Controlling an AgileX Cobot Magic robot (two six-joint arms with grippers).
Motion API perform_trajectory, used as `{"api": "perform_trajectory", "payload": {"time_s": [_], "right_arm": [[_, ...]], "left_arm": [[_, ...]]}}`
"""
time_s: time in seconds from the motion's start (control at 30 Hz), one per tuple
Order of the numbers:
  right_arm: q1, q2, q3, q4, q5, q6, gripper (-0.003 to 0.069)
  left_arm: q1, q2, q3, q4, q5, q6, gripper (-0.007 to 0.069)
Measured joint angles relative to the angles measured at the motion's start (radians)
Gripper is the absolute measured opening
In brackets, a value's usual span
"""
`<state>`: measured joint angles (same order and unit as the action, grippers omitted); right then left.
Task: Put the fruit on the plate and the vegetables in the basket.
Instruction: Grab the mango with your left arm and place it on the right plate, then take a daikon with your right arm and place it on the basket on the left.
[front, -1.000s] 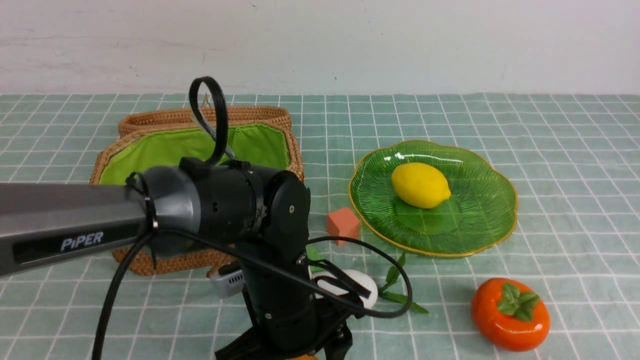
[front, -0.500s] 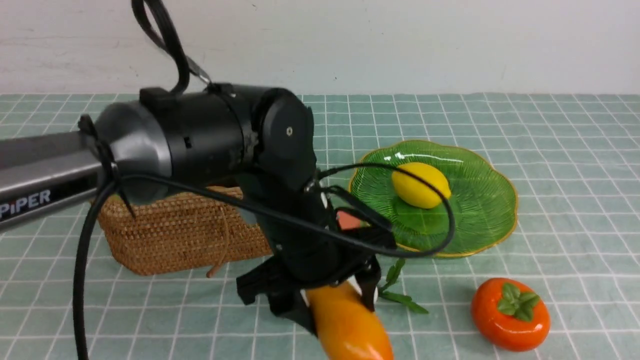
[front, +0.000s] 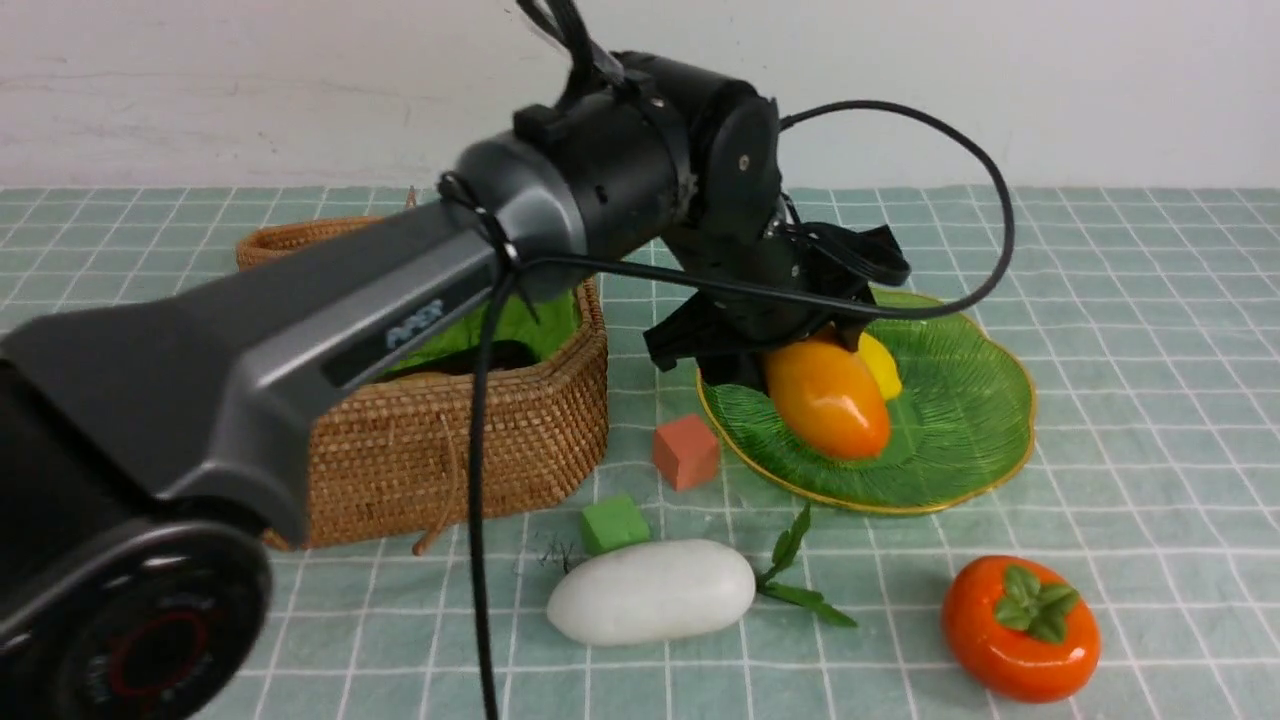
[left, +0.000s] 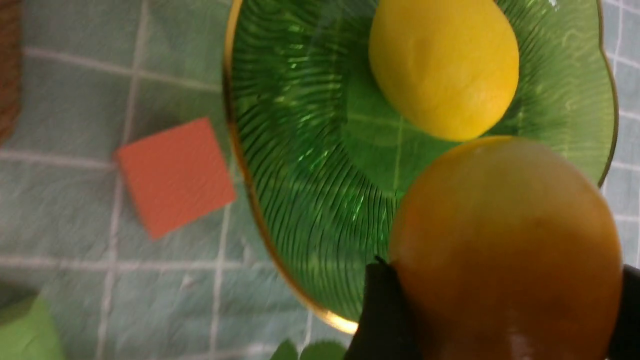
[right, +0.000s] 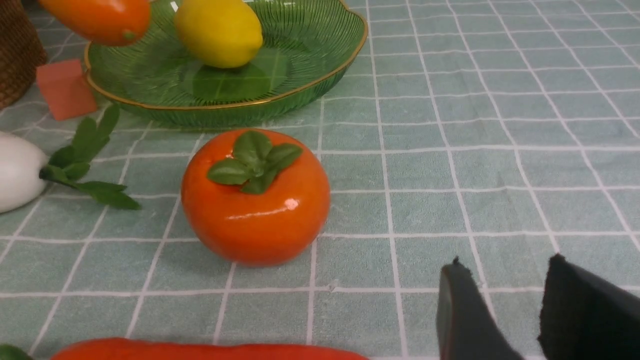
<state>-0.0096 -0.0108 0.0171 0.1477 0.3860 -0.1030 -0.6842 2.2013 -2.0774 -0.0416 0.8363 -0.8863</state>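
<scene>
The left end effector (front: 790, 345) has its jaws clamped wide around the stalk end of the mango (front: 828, 405), and it is right over the plate (front: 960, 440). The fruit hangs nose-down above the left half of the dish, just beside the lemon (front: 880, 365) that lies in the middle. From the right wrist view the mango looks clear of the glass. So this looks like the placing step for the second fruit. The next move calls for a short descent into the bare ribbed patch on the basket side of the lemon, then a release without nudging the lemon.

The right end effector (right: 505, 265) hovers low over the surface, jaws partly apart, nothing between them. The persimmon (front: 1020, 628) sits on the cloth just in front of it, near the plate. The radish (front: 650, 590) lies in front of the basket (front: 520, 440), and the red chili pepper shows at the edge of the right wrist view.
</scene>
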Motion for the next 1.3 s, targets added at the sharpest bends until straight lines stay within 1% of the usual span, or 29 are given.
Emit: {"api": "perform_trajectory", "payload": {"time_s": [0.13,0.17,0.23,0.3,0.4,0.5,0.57,0.6,0.7,0.73,0.77,0.8,0.87,0.97,1.0,1.17,1.3], "right_arm": [[0.0,0.0,0.0,0.0,0.0,0.0,0.0242],[0.0,0.0,0.0,0.0,0.0,0.0,0.0242],[0.0,0.0,0.0,0.0,0.0,0.0,0.0242],[0.0,0.0,0.0,0.0,0.0,0.0,0.0242],[0.0,0.0,0.0,0.0,0.0,0.0,0.0242],[0.0,0.0,0.0,0.0,0.0,0.0,0.0242],[0.0,0.0,0.0,0.0,0.0,0.0,0.0242],[0.0,0.0,0.0,0.0,0.0,0.0,0.0242],[0.0,0.0,0.0,0.0,0.0,0.0,0.0242],[0.0,0.0,0.0,0.0,0.0,0.0,0.0242],[0.0,0.0,0.0,0.0,0.0,0.0,0.0242],[0.0,0.0,0.0,0.0,0.0,0.0,0.0242],[0.0,0.0,0.0,0.0,0.0,0.0,0.0242],[0.0,0.0,0.0,0.0,0.0,0.0,0.0242],[0.0,0.0,0.0,0.0,0.0,0.0,0.0242],[0.0,0.0,0.0,0.0,0.0,0.0,0.0242],[0.0,0.0,0.0,0.0,0.0,0.0,0.0242]], "left_arm": [[0.0,0.061,-0.053,0.0,-0.019,-0.001,0.0542],[0.0,0.068,-0.058,0.004,-0.02,-0.001,0.0563],[0.0,0.071,-0.064,0.013,-0.02,-0.001,0.0627],[0.0,0.071,-0.067,0.019,-0.02,-0.001,0.0658],[0.0,0.07,-0.067,0.021,-0.009,0.004,0.0665],[0.0,0.054,-0.067,0.023,0.026,0.053,0.0645],[0.0,0.018,-0.067,0.023,0.069,0.11,0.0601],[0.0,0.013,-0.067,0.023,0.074,0.123,0.0596],[0.0,-0.083,-0.067,0.033,0.163,0.222,0.0482],[0.0,-0.127,-0.067,0.042,0.214,0.25,0.0434],[0.0,-0.135,-0.067,0.048,0.223,0.26,0.0413],[0.0,-0.191,-0.067,0.067,0.297,0.296,0.0332],[0.0,-0.271,-0.067,0.107,0.379,0.339,0.0202],[0.0,-0.396,-0.03,0.135,0.397,0.387,0.0024],[0.0,-0.452,-0.001,0.141,0.397,0.404,-0.001],[0.0,-0.679,0.197,0.146,0.397,0.435,-0.0013],[0.0,-0.901,0.454,0.161,0.397,0.432,-0.0013]]}}
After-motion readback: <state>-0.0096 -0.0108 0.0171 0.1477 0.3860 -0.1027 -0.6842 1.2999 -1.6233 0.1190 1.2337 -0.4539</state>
